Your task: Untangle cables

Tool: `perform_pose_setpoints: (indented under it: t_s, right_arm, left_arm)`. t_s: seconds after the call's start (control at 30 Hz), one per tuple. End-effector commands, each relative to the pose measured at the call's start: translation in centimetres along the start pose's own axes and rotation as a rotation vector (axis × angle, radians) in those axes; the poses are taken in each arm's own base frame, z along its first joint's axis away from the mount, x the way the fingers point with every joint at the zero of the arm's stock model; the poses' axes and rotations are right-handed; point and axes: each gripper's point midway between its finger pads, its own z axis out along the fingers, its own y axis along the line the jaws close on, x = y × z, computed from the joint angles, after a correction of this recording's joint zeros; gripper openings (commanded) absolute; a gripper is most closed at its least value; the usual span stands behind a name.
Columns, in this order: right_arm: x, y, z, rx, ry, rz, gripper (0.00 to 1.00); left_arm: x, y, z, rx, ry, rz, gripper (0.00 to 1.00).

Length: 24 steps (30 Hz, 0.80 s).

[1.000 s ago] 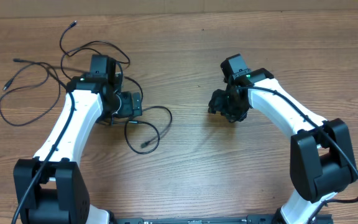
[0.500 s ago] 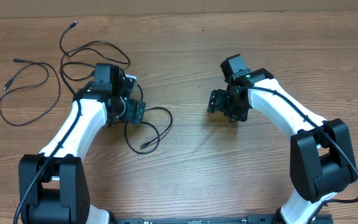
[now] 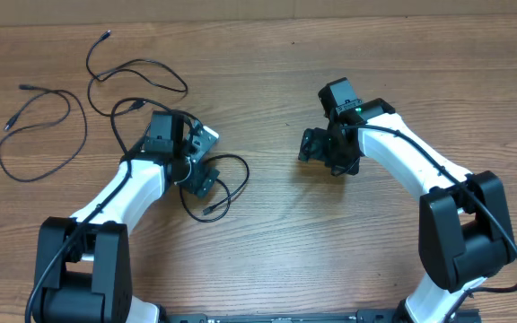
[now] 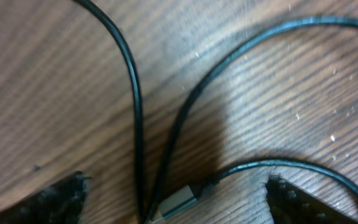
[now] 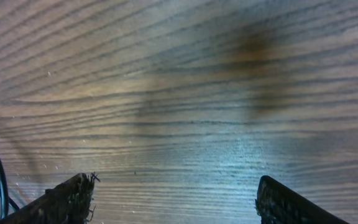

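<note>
Jaws of your left gripper [image 4: 178,196] stand wide apart, clamping nothing. The grey-silver plug [image 4: 180,202] of one of the thin black cables [image 4: 133,106] lies on the wood between them. Your right gripper [image 5: 179,199] gapes just as wide over the bare brown wooden table [image 5: 185,93]. Other cable loops [image 3: 85,126] sprawl near the table's far left corner.

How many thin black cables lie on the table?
3 cables: one looped far left, one winding at top left, one curling under the left tool; its arm may hide more.
</note>
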Motion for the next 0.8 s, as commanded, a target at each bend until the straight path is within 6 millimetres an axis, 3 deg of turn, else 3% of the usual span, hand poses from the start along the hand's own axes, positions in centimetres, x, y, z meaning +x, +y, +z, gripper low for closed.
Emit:
perform_pose_setpoints:
  t_s: [0.0, 0.1, 0.17, 0.23, 0.3, 0.33, 0.47, 0.6, 0.77]
  right_arm:
    - [-0.8, 0.3, -0.4, -0.003, -0.032, -0.008, 0.84]
    - [-0.9, 0.3, -0.4, -0.004, -0.033, -0.009, 0.84]
    - [-0.9, 0.3, -0.4, -0.003, -0.033, -0.008, 0.84]
    - [-0.8, 0.3, -0.4, -0.003, -0.032, -0.008, 0.84]
    - [-0.8, 0.3, -0.4, -0.003, -0.032, -0.009, 0.84]
    - [-0.8, 0.3, -0.4, -0.003, -0.032, -0.008, 0.84]
    - [-0.8, 0.3, -0.4, -0.003, -0.032, -0.008, 0.84]
    - [-0.8, 0.3, -0.4, -0.003, -0.032, -0.009, 0.84]
    - [-0.8, 0.3, -0.4, -0.003, -0.031, -0.009, 0.84]
  left_arm:
    - [1.5, -0.8, 1.2, 0.029, 0.042, 0.038, 0.82]
    - [1.9, -1.4, 2.0, 0.069, 0.053, 0.034, 0.75]
    - [2.4, -1.8, 2.8, 0.090, 0.071, 0.029, 0.64]
    - [3.3, -1.8, 3.7, 0.095, 0.108, 0.024, 0.34]
    - [4.2, -2.0, 4.2, 0.099, 0.143, 0.002, 0.19]
    - [4.8, -1.9, 4.3, 0.089, 0.170, -0.019, 0.04]
    - [6.7, -0.8, 3.9, 0.011, 0.263, -0.074, 0.04]
    - [10.4, 1.0, 2.5, -0.118, 0.436, -0.119, 0.04]
    - [15.1, 5.0, -0.4, -0.393, 0.585, -0.440, 0.04]
